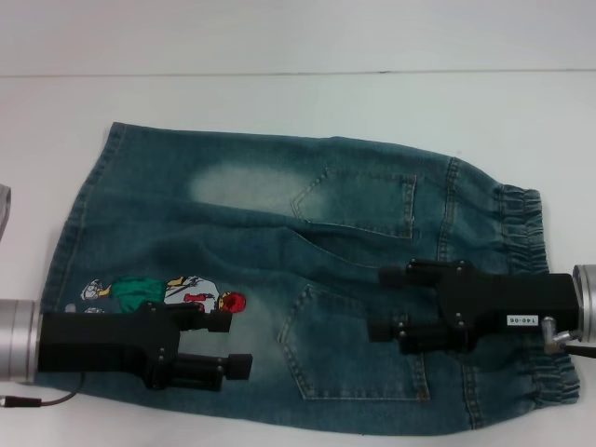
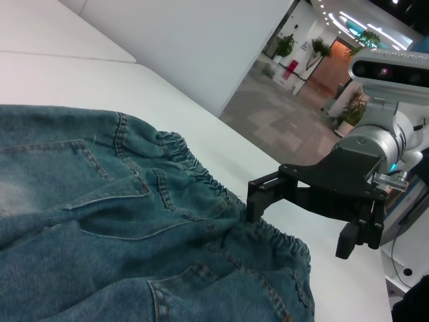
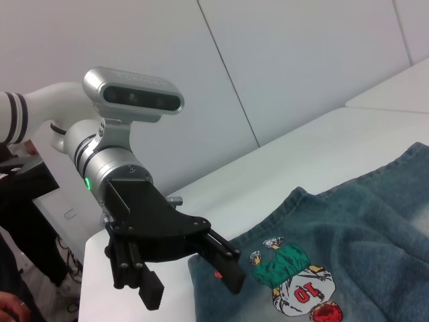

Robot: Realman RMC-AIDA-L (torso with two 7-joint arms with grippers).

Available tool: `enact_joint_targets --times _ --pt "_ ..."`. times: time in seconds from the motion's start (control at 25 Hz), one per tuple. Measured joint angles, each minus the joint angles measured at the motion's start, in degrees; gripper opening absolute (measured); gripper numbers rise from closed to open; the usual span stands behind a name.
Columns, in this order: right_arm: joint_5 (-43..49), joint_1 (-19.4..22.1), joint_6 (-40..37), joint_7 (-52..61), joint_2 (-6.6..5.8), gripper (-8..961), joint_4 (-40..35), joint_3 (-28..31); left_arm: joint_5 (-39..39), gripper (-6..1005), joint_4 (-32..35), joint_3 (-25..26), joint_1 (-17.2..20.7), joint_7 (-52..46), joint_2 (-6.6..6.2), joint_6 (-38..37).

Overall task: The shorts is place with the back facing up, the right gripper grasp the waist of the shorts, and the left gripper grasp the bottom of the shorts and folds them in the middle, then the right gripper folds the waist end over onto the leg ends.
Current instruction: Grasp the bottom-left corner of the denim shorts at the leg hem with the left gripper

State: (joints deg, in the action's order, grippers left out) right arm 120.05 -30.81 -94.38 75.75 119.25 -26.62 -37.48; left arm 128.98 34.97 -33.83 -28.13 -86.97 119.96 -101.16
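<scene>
Looking down from the head camera, I see the shorts (image 1: 307, 270) spread flat on the white table (image 1: 298, 102), back pockets up, filling the middle and lower part of the frame; the ruffled elastic waist (image 1: 517, 289) lies at the right edge, the leg ends (image 1: 79, 233) at the left. The right gripper (image 1: 396, 303) reaches in from the lower right over the waist side, its fingers spread wide apart above the lower back pocket (image 1: 358, 345), pinching nothing. The left gripper (image 1: 233, 343) comes in from the lower left, over the hem side just below the cartoon player (image 1: 154, 291); its fingers are likewise spread, holding nothing. In the right wrist view I see the left gripper (image 3: 191, 275) at the denim's edge beside the figure numbered 10 (image 3: 295, 278); it does not touch the cloth.
</scene>
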Motion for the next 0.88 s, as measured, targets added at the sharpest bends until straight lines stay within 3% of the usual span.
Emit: enact_joint_targets --times 0.88 --pt "0.0 0.6 -0.2 0.0 0.01 913 0.2 0.2 -0.2 887 0.1 0.0 0.0 -0.1 0.07 0.5"
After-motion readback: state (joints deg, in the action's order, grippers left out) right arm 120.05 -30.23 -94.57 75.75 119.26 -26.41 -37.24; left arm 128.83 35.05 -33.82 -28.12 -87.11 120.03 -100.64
